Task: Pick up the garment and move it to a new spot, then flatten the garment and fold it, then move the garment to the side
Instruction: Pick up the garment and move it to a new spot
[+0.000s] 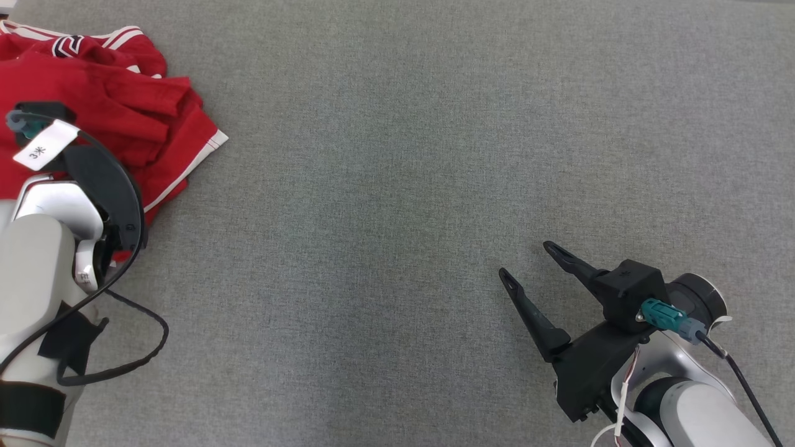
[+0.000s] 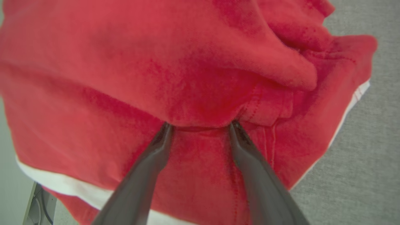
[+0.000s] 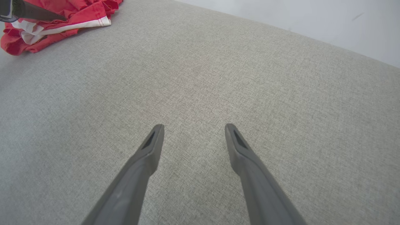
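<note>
The garment [image 1: 124, 105] is a crumpled red piece with white trim, bunched at the far left of the grey cloth surface [image 1: 404, 186]. My left arm reaches over it, and its wrist hides the fingers in the head view. In the left wrist view the left gripper [image 2: 200, 125] is open, fingertips pushed against a thick fold of the garment [image 2: 156, 62], with red cloth between and below them. My right gripper [image 1: 525, 259] hovers open over bare surface at the lower right, far from the garment [image 3: 87, 7], and holds nothing [image 3: 194, 126].
A black cable [image 1: 124, 347] loops from my left forearm over the surface at the lower left. The grey surface's far edge meets a pale wall [image 3: 312, 18] in the right wrist view. Past the garment's lower left corner, the left wrist view shows the surface's edge.
</note>
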Robot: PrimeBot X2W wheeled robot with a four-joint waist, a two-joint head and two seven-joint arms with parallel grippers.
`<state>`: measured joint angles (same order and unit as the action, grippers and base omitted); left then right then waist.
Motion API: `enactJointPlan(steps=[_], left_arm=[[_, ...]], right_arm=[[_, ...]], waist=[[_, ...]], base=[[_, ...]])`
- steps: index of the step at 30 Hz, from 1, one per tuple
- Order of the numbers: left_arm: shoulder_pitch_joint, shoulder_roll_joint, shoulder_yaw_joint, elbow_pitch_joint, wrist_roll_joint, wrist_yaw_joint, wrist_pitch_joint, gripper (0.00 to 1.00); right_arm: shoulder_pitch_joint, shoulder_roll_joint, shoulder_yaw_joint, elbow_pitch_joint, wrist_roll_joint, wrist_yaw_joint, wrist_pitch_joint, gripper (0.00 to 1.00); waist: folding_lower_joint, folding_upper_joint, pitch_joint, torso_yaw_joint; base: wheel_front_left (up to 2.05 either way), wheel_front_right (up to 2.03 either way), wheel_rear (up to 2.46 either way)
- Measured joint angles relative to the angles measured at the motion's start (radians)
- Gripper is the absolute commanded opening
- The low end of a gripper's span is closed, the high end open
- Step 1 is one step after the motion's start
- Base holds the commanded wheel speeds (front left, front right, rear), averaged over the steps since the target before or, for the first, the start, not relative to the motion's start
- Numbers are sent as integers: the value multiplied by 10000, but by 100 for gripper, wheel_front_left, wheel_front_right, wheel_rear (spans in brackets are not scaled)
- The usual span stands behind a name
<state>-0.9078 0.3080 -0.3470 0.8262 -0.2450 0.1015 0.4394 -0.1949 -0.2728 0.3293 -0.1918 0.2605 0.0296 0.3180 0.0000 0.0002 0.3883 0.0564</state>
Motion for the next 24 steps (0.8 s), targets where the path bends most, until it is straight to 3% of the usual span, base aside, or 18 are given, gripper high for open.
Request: enactJointPlan(steps=[2, 14, 24], left_arm=[[-8, -38, -10, 128, 2, 33, -4, 1], [-333, -295, -132, 855, 205, 21, -454, 0], [-892, -748, -307, 884, 261, -334, -1358, 0]], right_arm=[[0, 2, -4, 4, 2, -8, 6, 100], [-20, 203, 6, 399, 130, -44, 86, 100], [-58, 604, 58, 1331, 403, -44, -117, 100]], waist=[[0, 0, -11, 5], [0, 0, -474, 31], [-1, -1, -1447, 185]], base=[[0, 0, 0], [0, 0, 0], [0, 0, 0]])
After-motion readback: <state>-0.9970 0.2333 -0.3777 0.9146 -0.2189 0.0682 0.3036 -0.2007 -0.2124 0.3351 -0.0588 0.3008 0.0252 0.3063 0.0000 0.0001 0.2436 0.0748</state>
